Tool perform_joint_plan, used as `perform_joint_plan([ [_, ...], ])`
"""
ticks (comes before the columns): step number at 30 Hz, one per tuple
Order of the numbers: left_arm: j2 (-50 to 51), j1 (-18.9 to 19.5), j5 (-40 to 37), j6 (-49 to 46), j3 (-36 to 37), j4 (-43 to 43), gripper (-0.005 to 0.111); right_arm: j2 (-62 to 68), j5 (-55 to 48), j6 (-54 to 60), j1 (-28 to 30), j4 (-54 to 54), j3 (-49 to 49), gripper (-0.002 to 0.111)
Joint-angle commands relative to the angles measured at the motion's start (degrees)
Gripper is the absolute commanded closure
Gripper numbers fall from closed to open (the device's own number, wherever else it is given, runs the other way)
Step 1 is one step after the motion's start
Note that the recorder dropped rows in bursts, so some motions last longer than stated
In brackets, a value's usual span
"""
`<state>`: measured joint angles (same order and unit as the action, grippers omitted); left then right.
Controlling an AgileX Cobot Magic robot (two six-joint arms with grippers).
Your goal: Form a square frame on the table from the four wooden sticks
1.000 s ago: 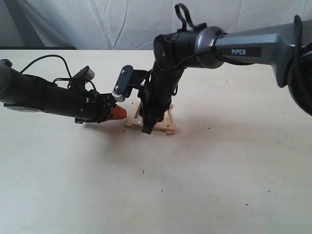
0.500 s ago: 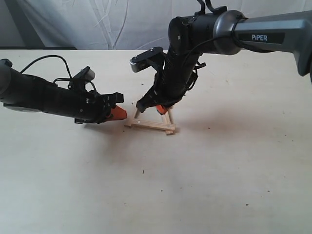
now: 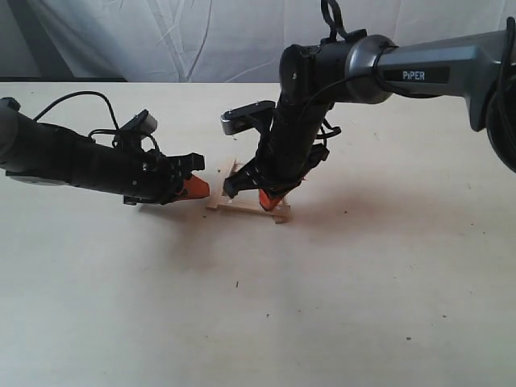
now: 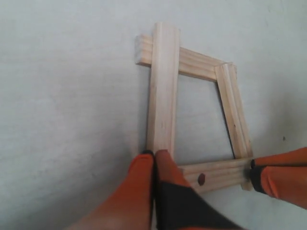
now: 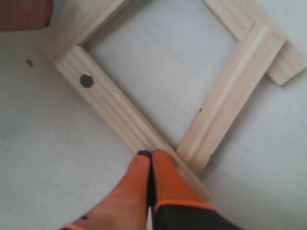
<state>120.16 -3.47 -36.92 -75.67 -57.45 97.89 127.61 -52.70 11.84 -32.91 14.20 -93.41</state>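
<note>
Four pale wooden sticks lie as a square frame (image 3: pixel 248 203) on the table (image 3: pixel 242 322), their ends overlapping at the corners. In the left wrist view the frame (image 4: pixel 163 86) is whole, and one stick (image 4: pixel 216 175) shows a dark hole. My left gripper (image 4: pixel 154 155) is shut, its orange tips against the frame's left corner (image 3: pixel 211 201). My right gripper (image 5: pixel 151 155) is shut too, its tips touching the holed stick (image 5: pixel 115 110) near the frame's right front corner. In the exterior view the right gripper (image 3: pixel 270 198) points down over the frame and hides part of it.
The left arm (image 3: pixel 72 157) lies low across the table from the left. The right arm (image 3: pixel 419 68) reaches in high from the right. A white cloth backdrop (image 3: pixel 161 36) hangs behind the table. Bare tabletop lies in front of the frame.
My right gripper lifted off the frame, swung toward its back, then came down again at its right front corner. The left arm has stayed still. The frame has kept its place.
</note>
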Motion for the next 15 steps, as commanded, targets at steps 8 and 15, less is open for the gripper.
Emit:
perform_joint_plan([
  [8, -0.2, -0.13, -0.52, 0.23, -0.18, 0.3, 0.107, 0.9, 1.64, -2.02, 0.25, -0.48, -0.04, 0.108],
  [15, -0.2, -0.13, 1.54, 0.23, -0.18, 0.2, 0.107, 0.9, 1.18, -2.02, 0.25, -0.6, -0.04, 0.108],
])
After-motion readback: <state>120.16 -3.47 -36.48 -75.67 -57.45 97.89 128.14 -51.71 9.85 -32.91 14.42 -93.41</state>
